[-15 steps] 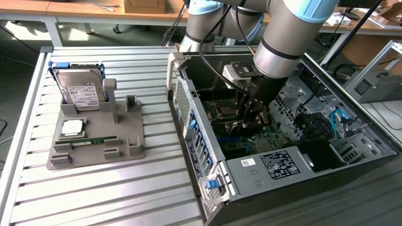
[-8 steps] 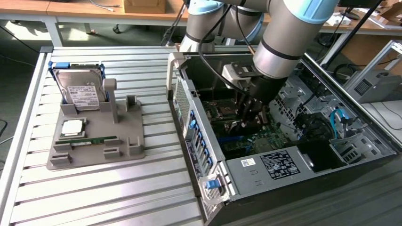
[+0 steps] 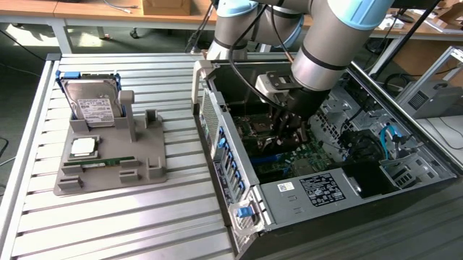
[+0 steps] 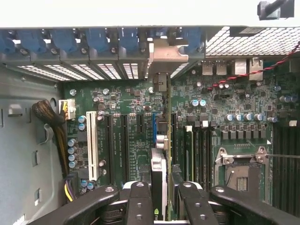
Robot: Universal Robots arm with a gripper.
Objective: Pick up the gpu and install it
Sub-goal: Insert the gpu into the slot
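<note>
**Operator:** Right, nearest to my wrist camera is the gripper (image 4: 161, 199); its two black fingers (image 4: 139, 201) stand on either side of the gpu (image 4: 161, 140), which I see edge-on as a thin upright card; the claw is clenched on that card, neither released nor fully closed.

**Observer:** And where does the card sit relative to the board?

**Operator:** It hangs over the green motherboard (image 4: 131, 122), lined up along the run of expansion slots, beside the white slot (image 4: 92, 145) and the black ones; whether its edge is already touching a slot I cannot tell; its silvery metal bracket (image 4: 164, 56) is at the far end, against the row of blue slot clips (image 4: 93, 40) on the rear wall of the case.

**Observer:** What does the outside camera give you?

**Operator:** The arm (image 3: 326, 49) reaches down into the open computer case (image 3: 246, 179), and the gripper (image 3: 285, 132) is deep inside, just above the board; well apart, toward the exterior view's left, a grey holder (image 3: 108, 162) rests on the slatted metal table (image 3: 145, 227); the holder carries a silver hard drive (image 3: 90, 103) standing tilted at its back, a processor chip (image 3: 83, 146) lying flat, and a narrow green memory stick (image 3: 100, 161) in front of that; farther off are wooden desks (image 3: 94, 11).
</note>
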